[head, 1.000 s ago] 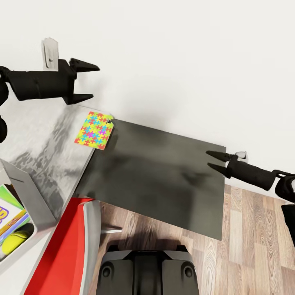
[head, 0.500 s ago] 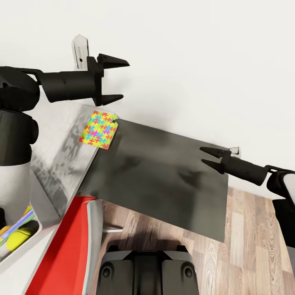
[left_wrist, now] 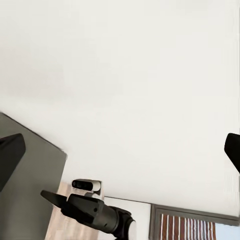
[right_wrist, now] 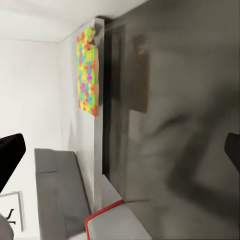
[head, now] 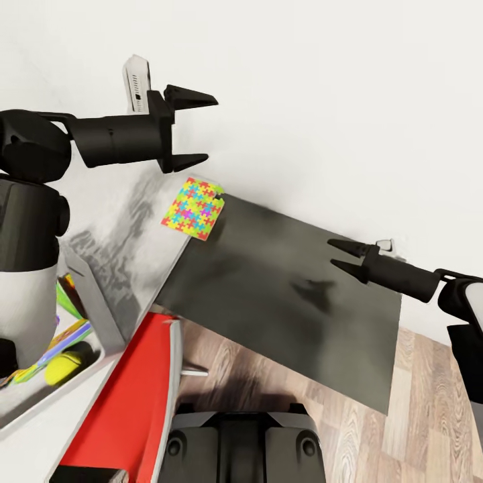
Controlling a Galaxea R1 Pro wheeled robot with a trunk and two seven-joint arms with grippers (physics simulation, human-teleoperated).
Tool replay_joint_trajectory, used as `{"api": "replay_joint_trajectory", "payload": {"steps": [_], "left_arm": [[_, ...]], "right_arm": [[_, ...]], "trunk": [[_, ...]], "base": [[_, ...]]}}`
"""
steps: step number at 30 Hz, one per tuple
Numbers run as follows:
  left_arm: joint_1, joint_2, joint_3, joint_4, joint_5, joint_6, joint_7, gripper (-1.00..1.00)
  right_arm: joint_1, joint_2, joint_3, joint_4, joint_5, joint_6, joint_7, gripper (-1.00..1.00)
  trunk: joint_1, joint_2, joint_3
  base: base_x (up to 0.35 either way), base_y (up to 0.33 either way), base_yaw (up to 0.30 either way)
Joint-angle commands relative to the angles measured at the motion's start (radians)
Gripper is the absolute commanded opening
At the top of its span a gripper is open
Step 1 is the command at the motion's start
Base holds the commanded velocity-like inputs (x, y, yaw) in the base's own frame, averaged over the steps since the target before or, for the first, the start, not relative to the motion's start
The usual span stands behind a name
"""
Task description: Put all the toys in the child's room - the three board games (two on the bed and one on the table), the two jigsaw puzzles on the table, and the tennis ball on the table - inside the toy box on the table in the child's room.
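Swung a little, the whole view now sets the jigsaw puzzle (head: 194, 208) further right.

Left hand (head: 190, 129) hangs spread and empty above the puzzle; right hand (head: 341, 257) is also parted, holding nothing, over the lower dark desk (head: 288, 295). Flat at the pale counter (head: 127, 228) corner, the puzzle's long axis points toward the wall. Next, I judge: lower, grip, carry to the toy box (head: 90, 305).

Open air surrounds the jigsaw puzzle (head: 194, 208) at the bench (head: 127, 228) corner from above; the wall (head: 322, 100) rises close behind, and the toy box (head: 87, 302) stands well apart.
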Motion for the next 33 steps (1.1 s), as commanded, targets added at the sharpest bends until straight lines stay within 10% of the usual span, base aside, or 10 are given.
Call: {"api": "replay_joint_trajectory", "payload": {"steps": [1,33], "left_arm": [[-0.001,-0.001,0.001,0.0,0.008,-0.001,0.008,1.0],[0.001,-0.014,0.041,0.001,0.008,-0.012,0.067,1.0]], "right_arm": [[-0.001,-0.001,-0.002,-0.001,-0.011,0.003,-0.011,1.0],[-0.1,-0.063,-0.02,0.272,0.02,0.003,0.048,1.0]], "trunk": [[0.001,-0.002,-0.001],[0.001,-0.002,0.017]], "base": [[0.0,0.0,0.262],[0.0,0.0,0.231]]}}
